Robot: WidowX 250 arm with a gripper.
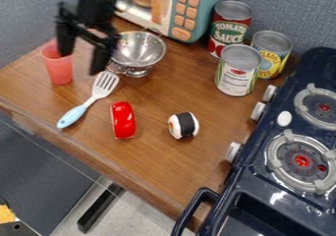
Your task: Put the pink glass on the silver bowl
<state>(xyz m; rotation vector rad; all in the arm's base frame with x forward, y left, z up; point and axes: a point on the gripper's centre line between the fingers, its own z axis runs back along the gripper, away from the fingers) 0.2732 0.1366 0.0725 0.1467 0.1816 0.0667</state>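
**Near the desk's (pixel 157 154) left edge, glass (pixel 59 69) has its journey to the bowl (pixel 138 51) ahead**

The task looks to be at its opening stage. The glass stands upright on the wood by the left edge, and the bowl sits on its foot towards the back left corner, in front of the toy microwave (pixel 187 11). The two are apart, so the placing is undone.

The pincer (pixel 82 60) hangs above the desk's left part with its fingers spread wide, grasping nothing. One finger overlaps the glass's rim in the view; whether it touches the rim or is merely in front of it, I cannot tell. The other comes down between glass and bowl. From that, the approach seems well in hand, while the grip itself is undone.

What is left, as I judge it, is most of the work: close on the glass, lift it clear, carry it the short way to the bowl, set it down and let go. The spatula (pixel 103 85), lying just in front of the bowl, looks easy to clip if the glass travels low. The bowl's rounded hollow may also leave the glass leaning, so the release probably wants care.
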